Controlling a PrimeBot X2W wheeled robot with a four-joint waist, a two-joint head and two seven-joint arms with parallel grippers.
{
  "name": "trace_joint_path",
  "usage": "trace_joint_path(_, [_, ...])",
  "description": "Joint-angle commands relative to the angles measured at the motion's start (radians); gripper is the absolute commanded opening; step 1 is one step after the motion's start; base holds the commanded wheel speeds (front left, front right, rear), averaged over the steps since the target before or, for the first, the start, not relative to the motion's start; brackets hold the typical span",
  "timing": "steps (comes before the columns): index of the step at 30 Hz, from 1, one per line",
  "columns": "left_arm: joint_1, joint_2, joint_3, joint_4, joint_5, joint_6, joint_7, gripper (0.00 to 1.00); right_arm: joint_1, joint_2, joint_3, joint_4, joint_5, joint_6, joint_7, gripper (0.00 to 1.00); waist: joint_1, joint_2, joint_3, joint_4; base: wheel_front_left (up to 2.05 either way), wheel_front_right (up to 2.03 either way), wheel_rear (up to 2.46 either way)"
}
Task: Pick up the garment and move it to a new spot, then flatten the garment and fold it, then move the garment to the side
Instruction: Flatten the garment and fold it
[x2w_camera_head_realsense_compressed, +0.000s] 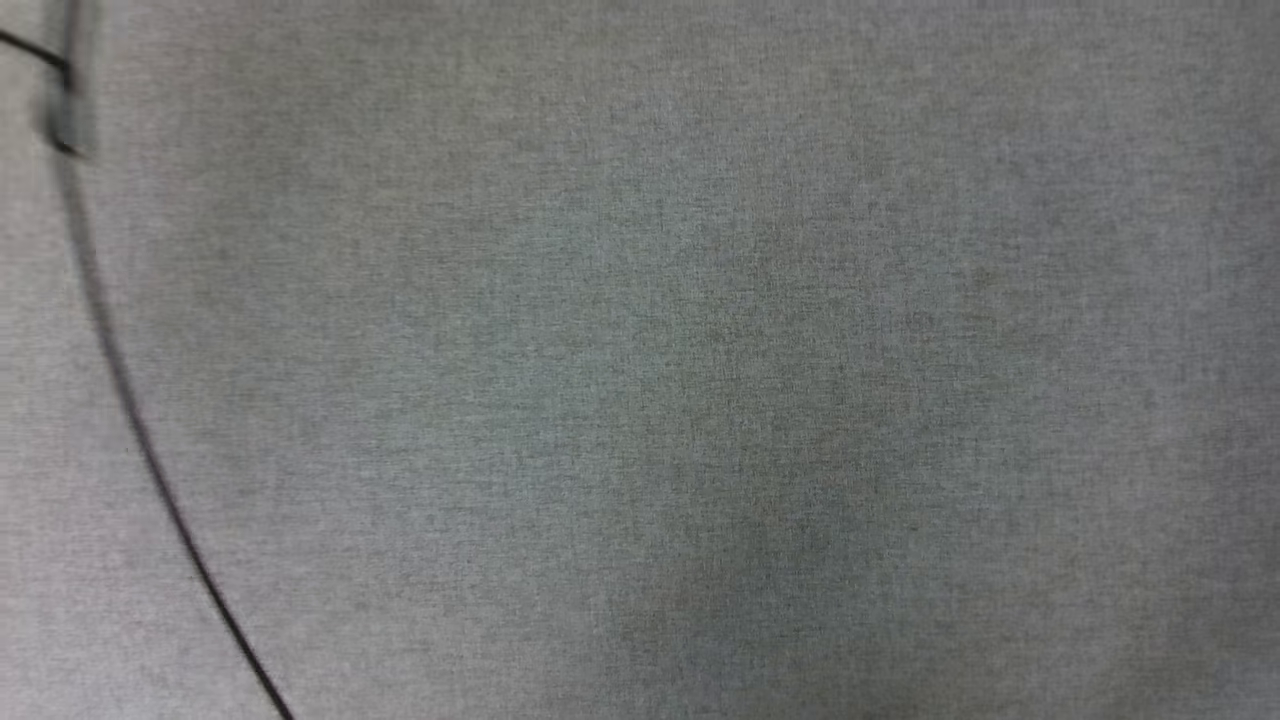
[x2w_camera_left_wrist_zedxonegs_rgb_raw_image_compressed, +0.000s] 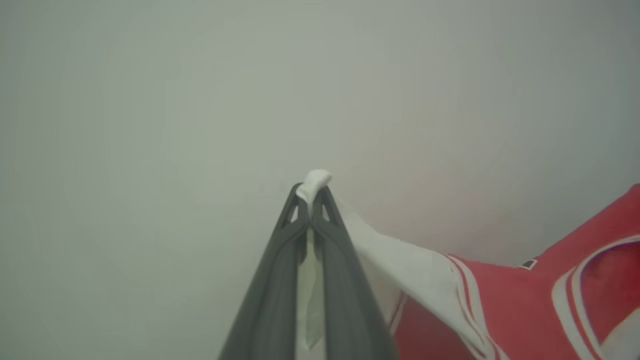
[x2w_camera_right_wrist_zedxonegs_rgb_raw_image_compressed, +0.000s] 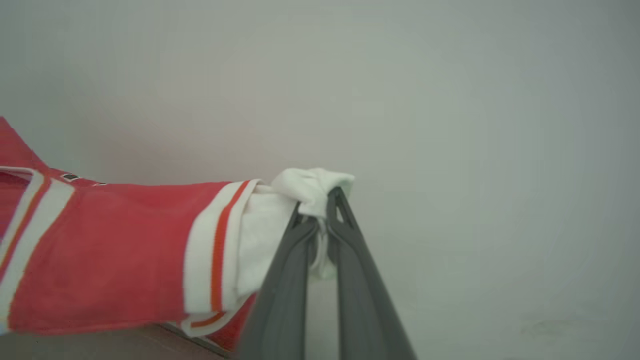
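The garment (x2w_camera_left_wrist_zedxonegs_rgb_raw_image_compressed: 515, 305) is a red jersey with white sleeves and white-red striped trim. In the left wrist view my left gripper (x2w_camera_left_wrist_zedxonegs_rgb_raw_image_compressed: 311, 192) is shut on the tip of a white sleeve, and the red body trails off to the lower right. In the right wrist view my right gripper (x2w_camera_right_wrist_zedxonegs_rgb_raw_image_compressed: 320, 200) is shut on a bunched white sleeve end, with the garment (x2w_camera_right_wrist_zedxonegs_rgb_raw_image_compressed: 110, 255) stretched out to the left. The jersey's front is hidden.
The head view looks down on a grey woven cloth surface (x2w_camera_head_realsense_compressed: 700, 350). A thin dark line (x2w_camera_head_realsense_compressed: 150, 450) curves down its left side, with a blurred dark shape (x2w_camera_head_realsense_compressed: 65, 120) at the top left. Both wrist views have a plain pale grey background.
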Motion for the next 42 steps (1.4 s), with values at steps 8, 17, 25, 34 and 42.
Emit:
trace_joint_path(8, [0.295, -0.034, -0.009, 0.033, -0.023, -0.009, -0.033, 0.0, 0.249, -0.009, 0.075, 0.061, 0.055, -0.001, -0.005, 0.0, -0.0003, 0.0, -0.115, 0.007, 0.0, 0.0, 0.0])
trace_joint_path(17, [0.693, 0.003, -0.002, -0.061, -0.046, 0.02, -0.037, 0.0, 0.553, -0.051, 0.148, 0.049, 0.187, -0.001, 0.086, 0.0, -0.0003, 0.0, -0.283, 0.002, 0.0, 0.0, 0.0])
trace_joint_path(25, [1.008, 0.07, -0.03, -0.147, -0.073, 0.039, 0.016, 0.0, 0.799, -0.145, 0.208, -0.04, 0.353, -0.001, 0.258, 0.0, -0.0003, 0.0, -0.416, 0.009, 0.0, 0.0, 0.0])
trace_joint_path(34, [1.294, 0.177, -0.057, -0.334, -0.103, 0.076, 0.123, 0.0, 1.045, -0.228, 0.154, -0.173, 0.458, -0.001, 0.377, 0.0, -0.0003, 0.0, -0.515, 0.018, 0.0, 0.0, 0.0])
trace_joint_path(42, [1.516, 0.267, -0.089, -0.542, -0.111, 0.139, 0.225, 0.0, 1.253, -0.274, 0.075, -0.311, 0.495, -0.001, 0.515, 0.0, -0.0003, 0.0, -0.555, 0.01, 0.0, 0.0, 0.0])
